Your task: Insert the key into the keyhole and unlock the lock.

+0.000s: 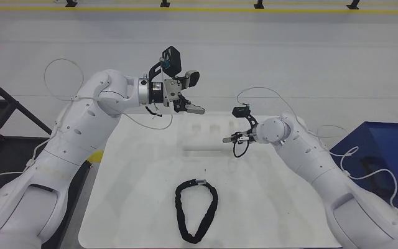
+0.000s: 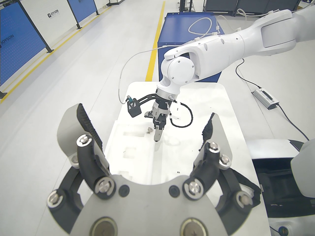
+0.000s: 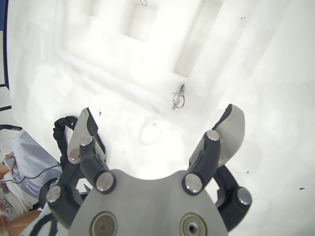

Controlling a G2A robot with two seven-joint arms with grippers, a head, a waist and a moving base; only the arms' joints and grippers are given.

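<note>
A black fabric-covered chain lock [image 1: 196, 208] with a metal lock body lies coiled near the table's front edge; part of it [image 3: 60, 133] shows beside one right finger. The small metal key [image 3: 178, 98] on its ring lies at the rim of a white foam tray [image 3: 103, 72]. My right gripper [image 3: 158, 114] hangs open just short of the key, nothing between its fingers. In the top view this gripper [image 1: 227, 140] sits low beside the tray's right end. My left gripper [image 2: 147, 128] is open and empty, raised above the table's back edge [image 1: 189, 106], facing the key [image 2: 149, 130].
The foam tray [image 1: 208, 138] has several rectangular recesses; one holds a loose thin ring [image 3: 143, 1]. A blue cart [image 1: 373, 146] stands off the table's right side. Bare white tabletop [image 1: 137, 187] lies between the tray and the lock.
</note>
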